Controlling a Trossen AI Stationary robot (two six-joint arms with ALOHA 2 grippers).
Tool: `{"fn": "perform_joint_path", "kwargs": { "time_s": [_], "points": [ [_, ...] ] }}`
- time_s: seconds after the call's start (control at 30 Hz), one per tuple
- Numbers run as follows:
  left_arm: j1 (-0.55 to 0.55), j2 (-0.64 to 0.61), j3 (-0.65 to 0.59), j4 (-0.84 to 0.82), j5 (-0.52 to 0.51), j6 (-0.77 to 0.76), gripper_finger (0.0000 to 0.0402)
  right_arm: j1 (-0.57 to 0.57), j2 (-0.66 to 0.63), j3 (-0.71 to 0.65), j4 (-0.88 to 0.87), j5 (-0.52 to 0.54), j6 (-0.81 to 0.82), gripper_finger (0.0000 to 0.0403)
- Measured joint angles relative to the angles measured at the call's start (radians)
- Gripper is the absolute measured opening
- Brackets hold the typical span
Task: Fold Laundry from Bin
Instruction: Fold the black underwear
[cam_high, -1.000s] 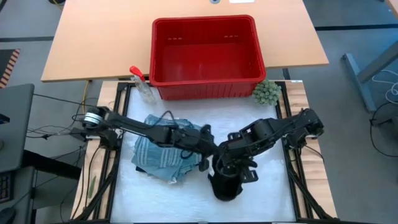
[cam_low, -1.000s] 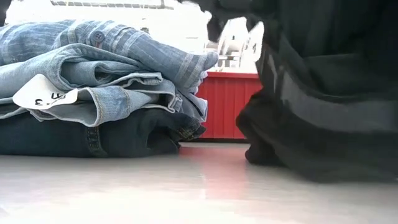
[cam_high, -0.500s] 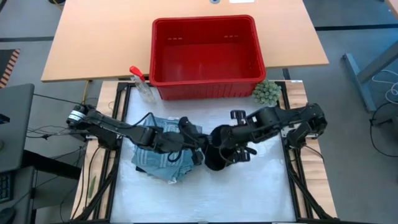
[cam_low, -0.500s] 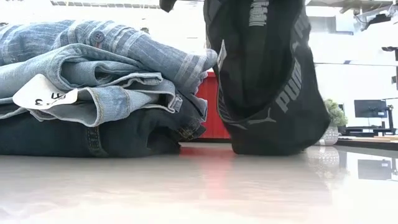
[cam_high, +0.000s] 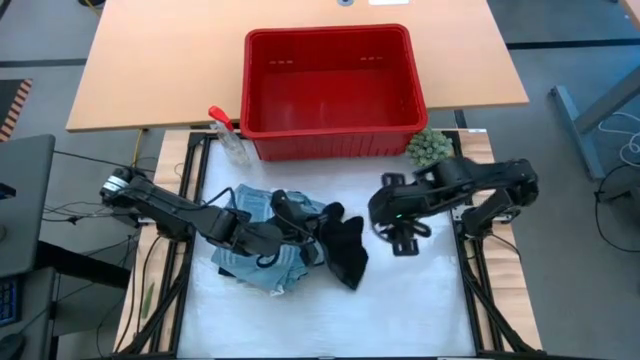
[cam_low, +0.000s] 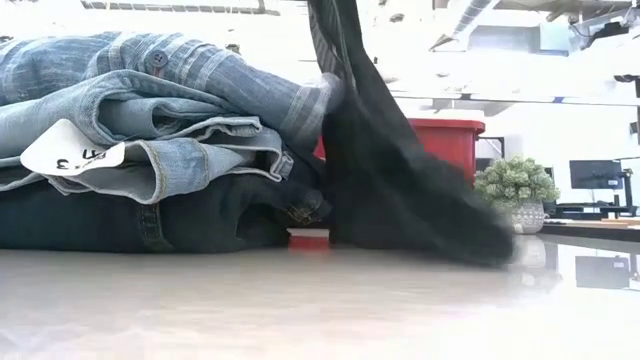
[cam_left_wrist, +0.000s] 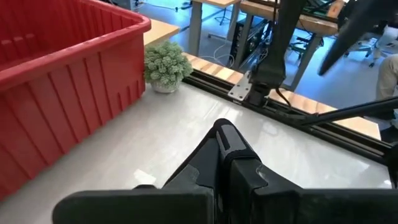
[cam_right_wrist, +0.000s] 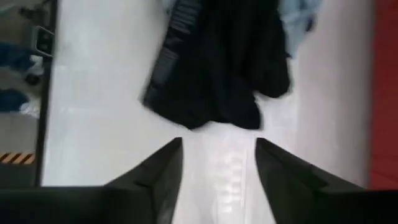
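on the left of the high view, our left gripper (cam_high: 300, 222) sits over the right edge of the folded stack (cam_high: 262, 240), denim jeans (cam_low: 150, 140) and a striped shirt (cam_low: 200, 70) on a dark navy piece (cam_low: 150, 220), which lies on the white counter (cam_high: 420, 300) in front of the red bin (cam_high: 330, 85). in the left wrist view its jaws look pressed together, with no cloth visible between the tips; we judge they are pinching the black garment's upper end, but the pinch itself is hidden.

just right of the stack lies the black garment (cam_high: 345, 250), touching the stack's side. in the low view it hangs from above and drapes to the counter, so its long axis runs from the raised end by the left gripper down and away toward the counter's front. it looks light, limp and a bit slick; it will sag wherever it is unsupported, so we would take it by the waistband edge (cam_right_wrist: 171, 46) or two corners.

further right, our right gripper (cam_high: 400, 235) is clear of the cloth, jaws apart and empty. the green potted plant (cam_high: 428, 148) sits by the bin's corner.
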Motion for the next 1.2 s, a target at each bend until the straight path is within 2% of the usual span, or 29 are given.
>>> {"fn": "perform_joint_path", "kwargs": {
  "time_s": [0.1,0.23,0.37,0.5,0.6,0.73,0.97,1.2],
  "points": [
    [0.000,-0.028,0.000,-0.033,0.007,-0.002,0.0000,0.014,-0.082,-0.097,0.048,0.050,0.069,0.0261],
    [0.001,-0.063,0.000,-0.139,0.014,-0.035,0.0000,0.096,-0.208,-0.364,0.284,0.075,0.122,0.0273],
    [0.006,-0.074,0.000,-0.239,0.066,-0.055,0.0000,0.199,-0.274,-0.649,0.605,0.072,0.043,0.0274],
    [0.025,-0.068,0.000,-0.317,0.171,-0.083,0.0000,0.283,-0.246,-0.818,0.847,0.072,-0.118,0.0274],
    [0.035,-0.060,-0.001,-0.345,0.185,-0.093,0.0000,0.312,-0.179,-0.854,0.927,0.104,-0.144,0.0274],
    [0.053,-0.061,0.000,-0.364,0.220,-0.077,0.0000,0.296,-0.069,-0.854,0.997,0.111,-0.122,0.0274],
    [0.083,-0.061,0.000,-0.398,0.251,-0.074,0.0000,0.204,0.104,-0.841,1.076,0.021,-0.180,0.0274],
    [0.090,-0.057,0.000,-0.453,0.264,-0.063,0.0000,0.136,0.202,-0.841,1.137,-0.002,-0.181,0.0273]
  ]
}}
